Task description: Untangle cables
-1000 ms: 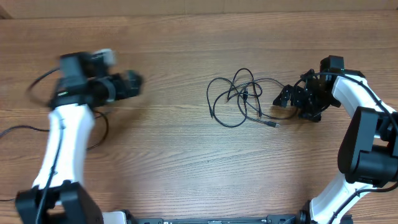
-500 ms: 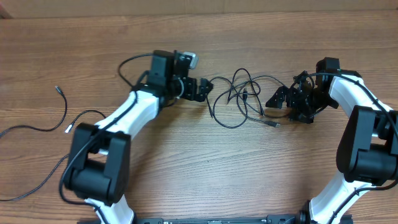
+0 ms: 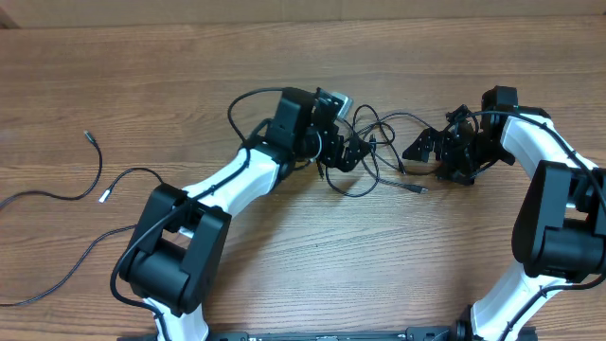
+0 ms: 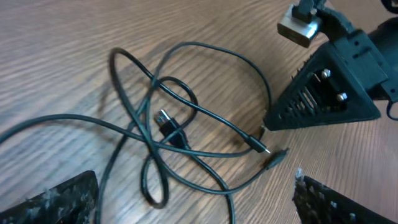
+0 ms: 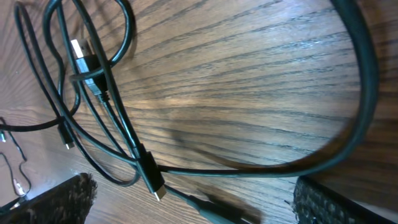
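Looping over one another in a loose knot, the cables (image 3: 379,156) lie near the middle of the counter (image 3: 303,270), a little toward its far edge and right side. In the left wrist view a small black plug (image 4: 166,124) sits where several strands cross, and the thin tips (image 4: 264,149) point toward the right arm. Two separate cords (image 3: 57,196) lie well apart from the knot, near the left edge, one with a pale tip.

The change of the last second is all on the left. The left claw (image 3: 358,153) was far out toward the left edge and has swept across to the knot's left rim, fingers spread and nothing between them. From overhead it may already be brushing the outermost loop, but I cannot tell for sure. The right claw (image 3: 428,159) has hardly moved. It waits just beside the knot's right side, also spread wide and empty.

So the knot itself is much as it was, now flanked by a claw on each side. That suggests the reach is nearly done and the next step is choosing strands. I would guess each side should pinch a different cord, away from the central crossing, so that pulling apart loosens the knot rather than tightening it.
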